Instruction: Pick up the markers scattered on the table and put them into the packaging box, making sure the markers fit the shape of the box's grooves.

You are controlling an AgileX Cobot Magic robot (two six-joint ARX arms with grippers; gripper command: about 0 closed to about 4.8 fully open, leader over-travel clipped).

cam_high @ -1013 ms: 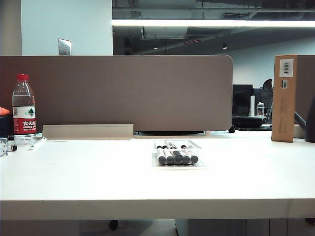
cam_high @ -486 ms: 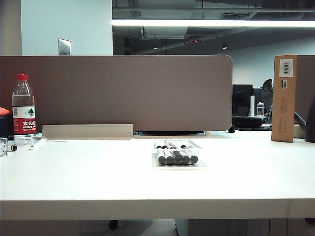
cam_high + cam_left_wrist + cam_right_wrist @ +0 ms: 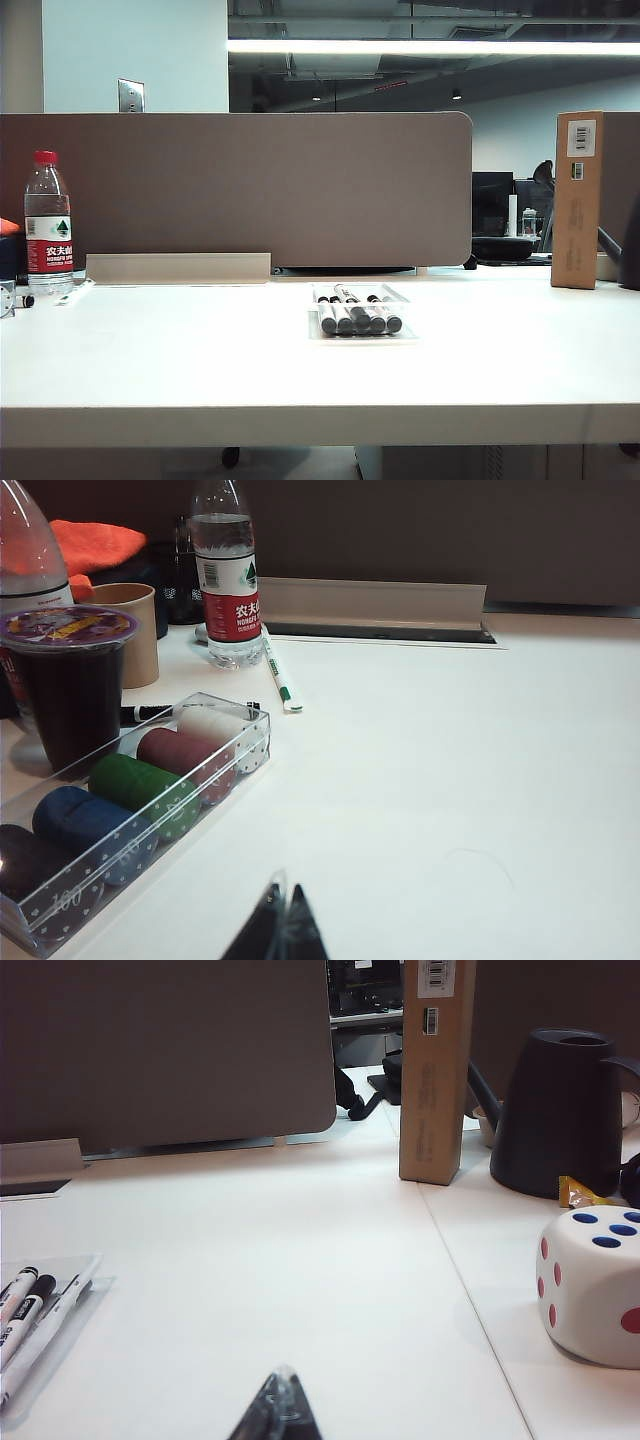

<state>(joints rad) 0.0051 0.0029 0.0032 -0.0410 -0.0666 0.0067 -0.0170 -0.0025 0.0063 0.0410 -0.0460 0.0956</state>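
Exterior view: the markers [image 3: 357, 318] lie side by side in the clear packaging box [image 3: 362, 333] at the middle of the white worktop [image 3: 180, 350], caps toward the camera. One marker near the middle appears to sit slightly askew across its neighbours; whether each rests fully in its groove cannot be told at this size. A loose marker shows by the water bottle at the left in this view.

Left wrist view: the left gripper [image 3: 281, 929] hovers low over bare worktop with its tips pressed together, holding nothing. Beside it stand a clear case of coloured chips [image 3: 130, 810], a water bottle [image 3: 228, 575] and a green-capped marker [image 3: 279, 675].

Right wrist view: the right gripper [image 3: 281, 1409] is likewise closed and empty. The box edge and three markers [image 3: 22, 1315] lie off to one side; a large dice [image 3: 593, 1285], a dark jug [image 3: 556, 1110] and a cardboard carton [image 3: 433, 1070] stand on the other.

Risk: if the askew marker is judged seated, the set will not match the grooves. Pressing it down with a closed gripper could tip the light box or roll neighbouring markers out.
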